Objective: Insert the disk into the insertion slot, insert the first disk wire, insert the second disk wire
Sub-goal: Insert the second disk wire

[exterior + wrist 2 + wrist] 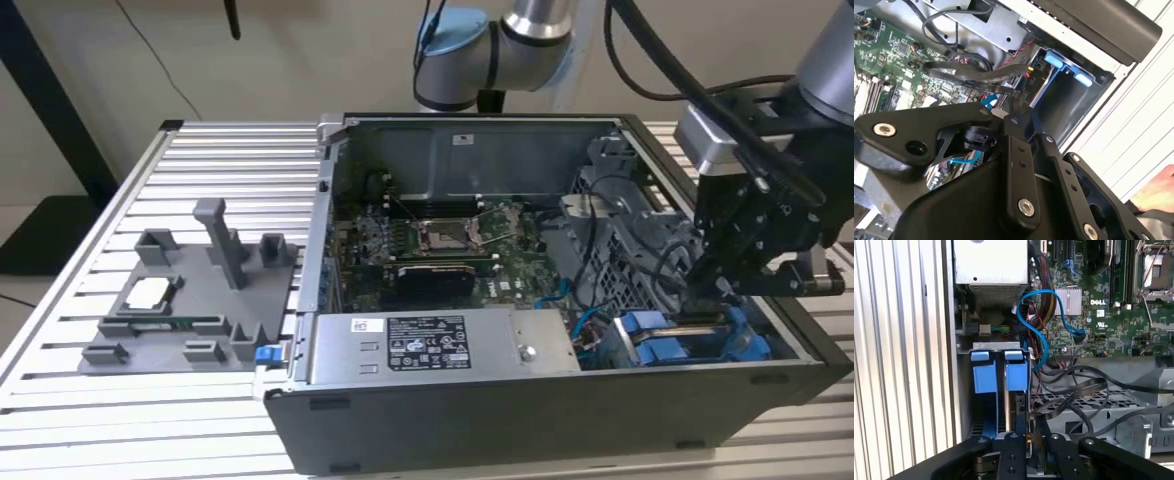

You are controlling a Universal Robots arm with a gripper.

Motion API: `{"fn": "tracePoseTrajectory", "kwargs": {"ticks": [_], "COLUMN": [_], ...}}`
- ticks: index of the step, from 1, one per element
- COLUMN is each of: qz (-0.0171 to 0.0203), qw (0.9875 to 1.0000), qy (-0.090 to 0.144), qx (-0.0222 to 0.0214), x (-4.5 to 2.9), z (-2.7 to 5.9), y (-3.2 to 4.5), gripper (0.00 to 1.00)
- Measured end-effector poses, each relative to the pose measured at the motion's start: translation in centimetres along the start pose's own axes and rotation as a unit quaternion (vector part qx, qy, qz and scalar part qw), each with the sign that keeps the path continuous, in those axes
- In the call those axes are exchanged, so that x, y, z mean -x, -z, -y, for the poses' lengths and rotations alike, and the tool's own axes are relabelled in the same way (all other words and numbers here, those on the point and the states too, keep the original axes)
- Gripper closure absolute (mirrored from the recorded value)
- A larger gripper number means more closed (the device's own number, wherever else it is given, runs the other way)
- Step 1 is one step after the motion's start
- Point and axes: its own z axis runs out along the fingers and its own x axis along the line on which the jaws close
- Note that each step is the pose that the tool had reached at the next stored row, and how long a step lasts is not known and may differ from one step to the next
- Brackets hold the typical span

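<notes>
**Open computer case: drive bay with disk seated, hand at the bay**

Computer case point(441, 420), lid off, lying on slatted counter point(80, 410); holds green motherboard point(441, 245), grey labelled power-supply box point(427, 345), perforated grey metal cage point(1104, 407), loose black cables point(1074, 390), blue cable point(1041, 320); insertion slot point(999, 346) in corner beside power-supply box; disk point(1016, 412) stands edgewise inside it, between blue plastic fittings; hand point(707, 285) lowered to the disk's cable end, fingers drawn narrow, whether gripping a wire cannot be told; black cables crowd the bay; grey parts tray point(174, 300) on counter, at the exterior view's left.
</notes>
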Motion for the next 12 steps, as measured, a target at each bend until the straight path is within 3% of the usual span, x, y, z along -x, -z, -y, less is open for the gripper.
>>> {"fn": "tracePoseTrajectory", "kwargs": {"ticks": [5,12], "qz": [0.0,0.0], "qw": [1.0,1.0], "qy": [0.0,0.0], "qx": [0.0014,0.0014], "x": [0.12,0.13], "z": [0.06,0.07], "y": [1.2,1.26], "gripper": [0.76,0.76]}}
